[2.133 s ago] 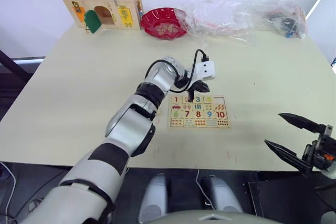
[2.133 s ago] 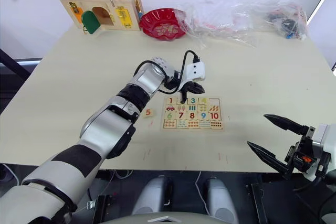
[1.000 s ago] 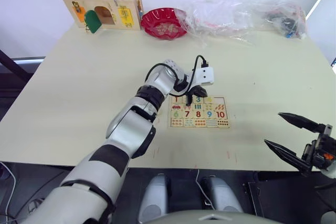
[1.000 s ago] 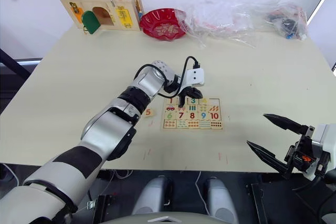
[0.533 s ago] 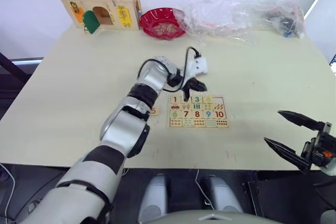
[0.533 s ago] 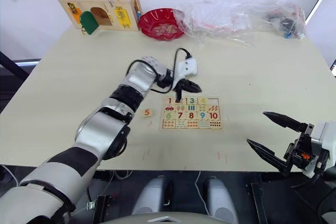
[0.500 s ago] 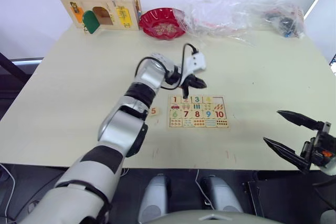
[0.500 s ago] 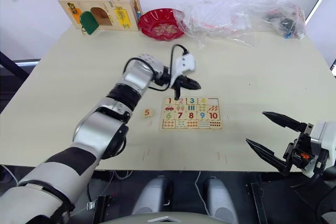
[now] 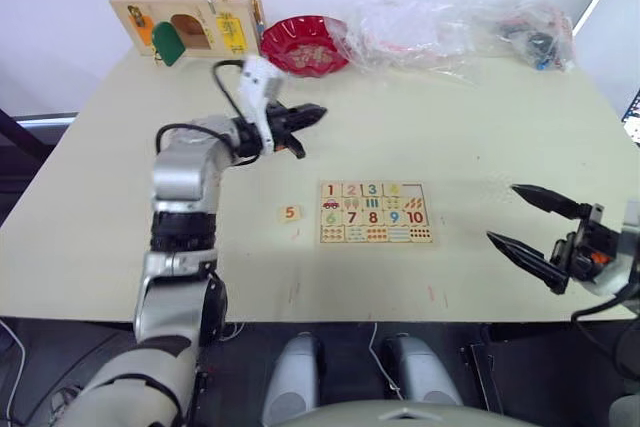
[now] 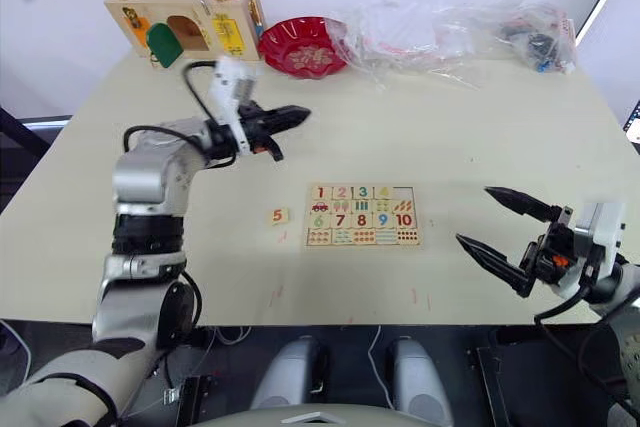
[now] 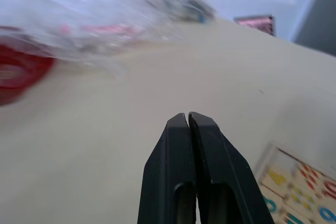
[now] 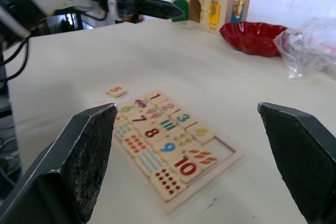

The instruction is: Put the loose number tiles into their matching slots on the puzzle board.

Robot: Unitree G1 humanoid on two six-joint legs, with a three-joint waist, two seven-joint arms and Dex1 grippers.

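Left pincer: the left pincer (image 9: pixel 305 117) hangs in the air over the tabletop (image 9: pixel 480 117), its two black fingers (image 11: pixel 178 150) pressed together with nothing between them, well apart from the puzzle board (image 9: pixel 377 213) and pointing toward the robot's right.

Right pincer: the right pincer (image 10: pixel 495 230) sits at the near right edge of the tabletop with its fingers spread wide and empty, the puzzle board lying between them in the right wrist view.

Puzzle board: flat on the tabletop near the middle, with tiles 1, 2, 3 and 4 seated in the top row; the slot (image 12: pixel 223 148) at the right end of that row is bare.

Loose tile: the 5 tile (image 9: pixel 290 213) lies face up on the tabletop just beside the board's left edge, not touching it.

Far edge: a wooden box with coloured doors (image 9: pixel 186 17) stands at the far left corner, a red bowl (image 9: pixel 305 44) beside it, and crumpled clear plastic bags (image 9: pixel 450 27) stretch along the far right.
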